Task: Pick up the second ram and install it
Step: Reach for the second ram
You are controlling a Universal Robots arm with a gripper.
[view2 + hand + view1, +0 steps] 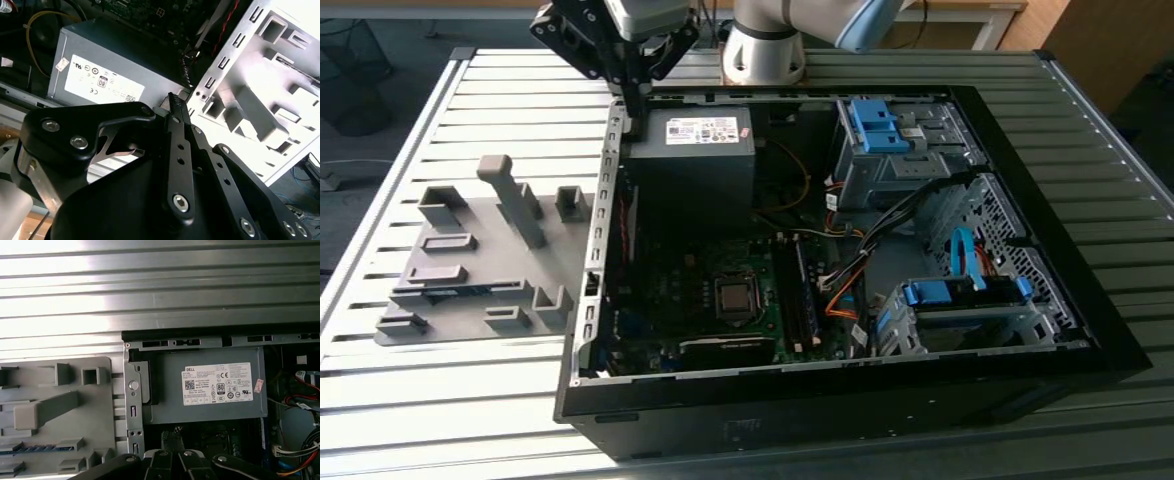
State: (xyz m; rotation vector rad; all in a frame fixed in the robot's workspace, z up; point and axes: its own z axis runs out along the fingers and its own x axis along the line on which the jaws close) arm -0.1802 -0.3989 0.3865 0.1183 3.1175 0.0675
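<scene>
Gripper [640, 92], fingers pressed together on nothing, hangs over the computer case [854, 400] edge beside the power supply [700, 155], well apart from the second ram [454, 292], which lies slotted in the grey fixture [494, 262] outside the case, toward the exterior view's left.

Bright daylight glares white off the slatted metal table [454, 400]; inside the open computer case [787, 420] it is dim, deeply shadowed.

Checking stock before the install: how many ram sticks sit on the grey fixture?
1: the second ram lies in a slot of the grey fixture, at the exterior view's left; blocks may hide others.
</scene>
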